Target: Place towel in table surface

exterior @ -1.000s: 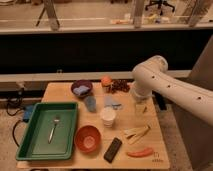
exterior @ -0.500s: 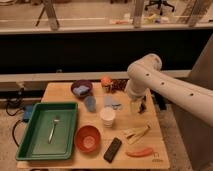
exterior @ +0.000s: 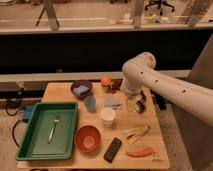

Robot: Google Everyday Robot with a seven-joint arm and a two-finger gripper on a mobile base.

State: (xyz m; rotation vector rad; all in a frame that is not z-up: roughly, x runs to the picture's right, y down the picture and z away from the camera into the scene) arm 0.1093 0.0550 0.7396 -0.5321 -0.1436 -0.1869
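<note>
Wooden desk in a room with a dark low wall behind, carrying a green tray, bowls and cups. Pale blue towel lying crumpled mid-desk. Gripper raised just right of the towel; impossible to tell how open or whether holding anything.

Gripper above table, just right of towel; tray at far left.

arm extends in from the right and bends at the elbow; gripper hangs directly beneath, pointing downward, right of centre.
</note>
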